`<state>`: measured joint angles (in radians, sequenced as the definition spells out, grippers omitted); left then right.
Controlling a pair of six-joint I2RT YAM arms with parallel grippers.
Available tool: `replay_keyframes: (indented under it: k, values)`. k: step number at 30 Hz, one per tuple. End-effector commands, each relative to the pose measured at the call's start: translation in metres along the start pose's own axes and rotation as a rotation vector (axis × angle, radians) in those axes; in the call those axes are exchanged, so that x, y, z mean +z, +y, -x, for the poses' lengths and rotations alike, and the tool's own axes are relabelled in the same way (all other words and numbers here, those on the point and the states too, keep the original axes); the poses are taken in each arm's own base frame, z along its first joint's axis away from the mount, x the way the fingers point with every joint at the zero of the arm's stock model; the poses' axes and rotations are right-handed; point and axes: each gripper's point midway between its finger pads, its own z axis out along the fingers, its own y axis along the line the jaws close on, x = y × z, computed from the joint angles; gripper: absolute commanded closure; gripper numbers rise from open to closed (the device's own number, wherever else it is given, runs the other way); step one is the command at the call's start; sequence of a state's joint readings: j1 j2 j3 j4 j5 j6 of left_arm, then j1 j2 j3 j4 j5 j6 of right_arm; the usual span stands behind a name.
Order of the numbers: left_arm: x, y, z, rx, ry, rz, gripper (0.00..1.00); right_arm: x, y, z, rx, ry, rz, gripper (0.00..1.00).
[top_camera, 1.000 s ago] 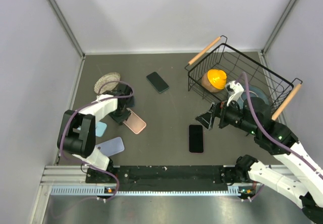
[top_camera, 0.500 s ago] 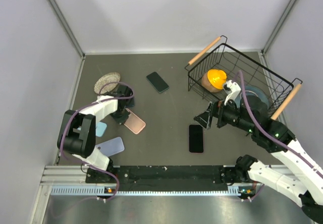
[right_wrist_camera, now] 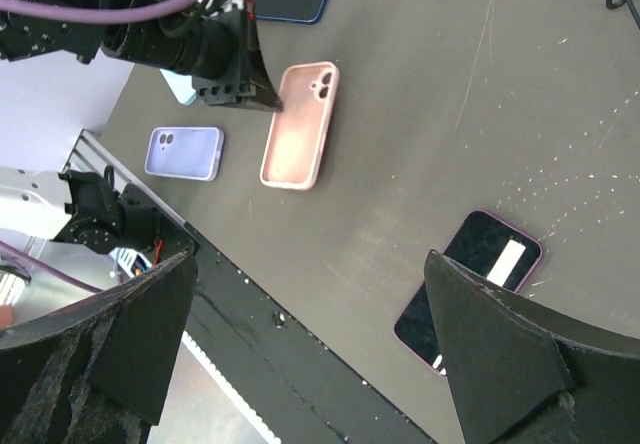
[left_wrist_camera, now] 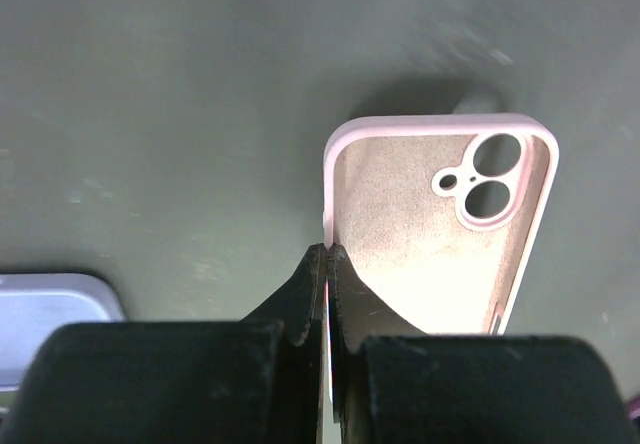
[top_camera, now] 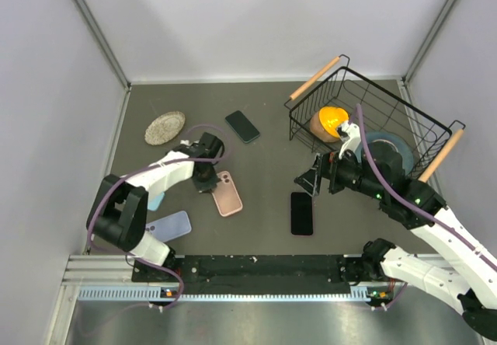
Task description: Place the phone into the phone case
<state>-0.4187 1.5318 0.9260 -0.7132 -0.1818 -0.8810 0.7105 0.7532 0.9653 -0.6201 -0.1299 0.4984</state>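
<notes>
Left wrist view pretty much says it: the left gripper (left_wrist_camera: 327, 264) is pinched tight on one side wall of the pink phone case (left_wrist_camera: 420, 234), which faces open side up and is empty. Can't tell if it's flat on the table (top_camera: 264, 158) or tipped a bit. The black phone (top_camera: 301, 213) lies face up, well apart from the case, with the right gripper (top_camera: 308, 180) near it, spread wide and holding nothing. Early days, I'd say: case grabbed, phone not yet picked up or seated.
</notes>
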Motion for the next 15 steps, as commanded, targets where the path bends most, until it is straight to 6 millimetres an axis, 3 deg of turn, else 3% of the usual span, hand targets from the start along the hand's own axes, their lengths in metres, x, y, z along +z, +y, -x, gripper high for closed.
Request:
replay_keyframes:
  k: [1, 6, 12, 14, 15]
  values:
    - [-0.020, -0.055, -0.013, 0.203, 0.006, -0.191, 1.00, -0.011, 0.016, 0.028, -0.014, -0.090, 0.051, 0.03]
    - [-0.025, -0.073, -0.036, 0.280, 0.077, -0.289, 1.00, -0.021, 0.022, 0.029, -0.036, -0.128, 0.097, 0.03]
    - [-0.023, -0.069, -0.049, 0.305, 0.102, -0.295, 0.99, -0.026, 0.021, 0.029, -0.042, -0.178, 0.108, 0.02]
    - [-0.024, -0.069, -0.050, 0.300, 0.104, -0.304, 0.88, -0.027, 0.021, 0.030, -0.044, -0.183, 0.109, 0.02]
    - [-0.026, -0.069, -0.050, 0.299, 0.104, -0.308, 0.67, -0.028, 0.022, 0.030, -0.043, -0.183, 0.112, 0.02]
